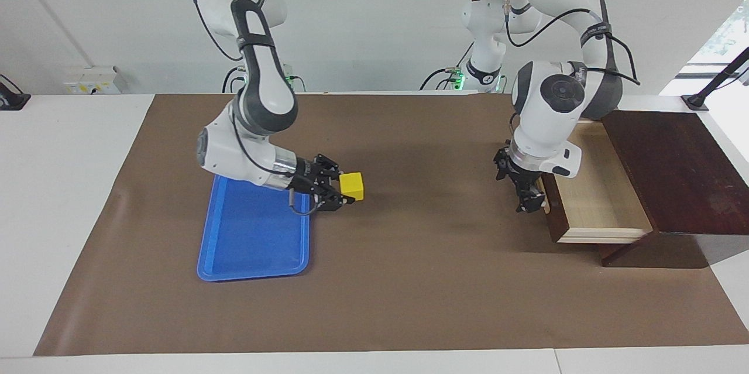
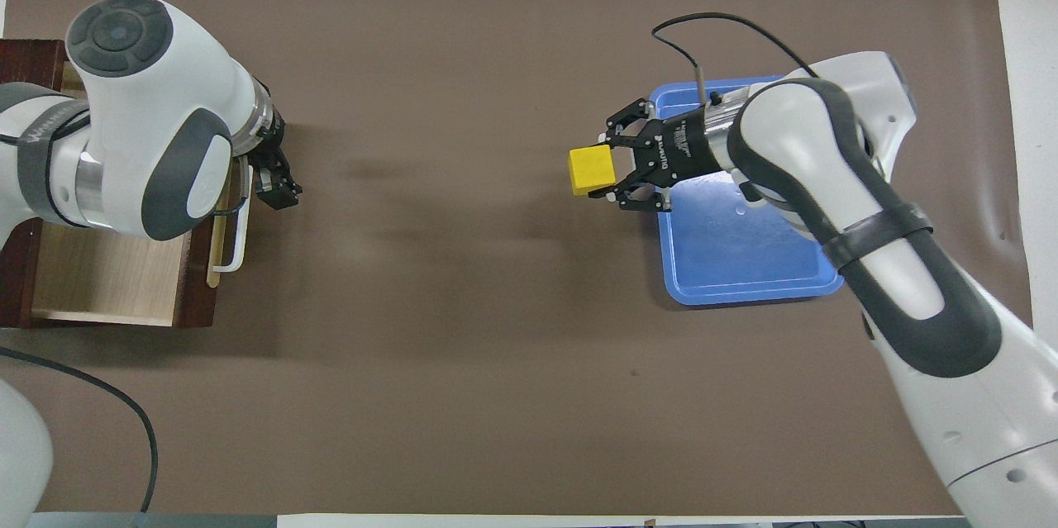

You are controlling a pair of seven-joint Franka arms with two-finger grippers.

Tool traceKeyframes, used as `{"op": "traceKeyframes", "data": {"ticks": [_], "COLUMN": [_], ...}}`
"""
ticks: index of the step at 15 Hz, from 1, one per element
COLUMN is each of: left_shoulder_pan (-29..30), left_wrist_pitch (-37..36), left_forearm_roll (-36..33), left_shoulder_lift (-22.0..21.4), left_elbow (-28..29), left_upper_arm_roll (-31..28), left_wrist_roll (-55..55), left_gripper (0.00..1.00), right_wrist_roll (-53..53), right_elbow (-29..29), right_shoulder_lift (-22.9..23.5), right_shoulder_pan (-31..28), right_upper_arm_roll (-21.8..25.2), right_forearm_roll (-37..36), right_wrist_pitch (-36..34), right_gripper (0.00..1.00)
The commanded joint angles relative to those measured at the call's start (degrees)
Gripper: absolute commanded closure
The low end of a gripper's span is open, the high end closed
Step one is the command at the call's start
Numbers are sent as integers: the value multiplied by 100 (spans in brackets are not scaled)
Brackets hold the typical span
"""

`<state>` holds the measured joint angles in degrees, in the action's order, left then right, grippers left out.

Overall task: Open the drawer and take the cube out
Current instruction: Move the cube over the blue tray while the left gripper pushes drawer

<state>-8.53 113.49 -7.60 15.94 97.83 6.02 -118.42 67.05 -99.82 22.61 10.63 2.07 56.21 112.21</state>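
The dark brown drawer (image 1: 597, 204) stands pulled out of its slanted box (image 1: 679, 169) at the left arm's end of the table. Its pale interior (image 2: 107, 280) shows nothing inside, and the left arm covers part of it. My left gripper (image 1: 528, 203) hangs just in front of the drawer's white bar handle (image 2: 240, 235), apart from it in the overhead view (image 2: 277, 187). My right gripper (image 1: 345, 185) is tilted and is shut on the yellow cube (image 1: 353, 185). It holds the cube (image 2: 590, 171) over the brown mat, just beside the blue tray, with the gripper (image 2: 610, 168) partly over the tray's edge.
A flat blue tray (image 1: 251, 245) lies on the brown mat (image 1: 409, 280) toward the right arm's end, with nothing in it (image 2: 744, 264). The right arm's forearm stretches over the tray. White table borders the mat.
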Motion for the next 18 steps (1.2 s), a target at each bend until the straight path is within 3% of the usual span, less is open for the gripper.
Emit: {"op": "traceKeyframes", "data": {"ticks": [1,6,12,18], "left_shoulder_pan": [237,835,1678,1996], "left_wrist_pitch": [199,208,244,489], "left_forearm_roll": [-321,-418,-524,-524], "left_shoulder_lift": [-65,-47,-65,-65], "left_elbow": [122,52,51,87], "left_upper_arm_roll": [57,48,57,57], "left_wrist_roll": [562,1741,2954,3456], "left_gripper": [0,0,0,0], "right_wrist_roll": [-8,-324,-1044,-2064], "right_elbow": [331,174,-678,-1487], "right_shoulder_lift": [165,173,-28,-222], "right_shoulder_pan": [-604,-1071,-1414,-1485], "right_upper_arm_roll": [-66,-49,162,206], "right_forearm_roll": [-504,-954,-1016,-928], "right_wrist_pitch": [-488,-490,-428,73], "right_gripper": [100,100,100,100]}}
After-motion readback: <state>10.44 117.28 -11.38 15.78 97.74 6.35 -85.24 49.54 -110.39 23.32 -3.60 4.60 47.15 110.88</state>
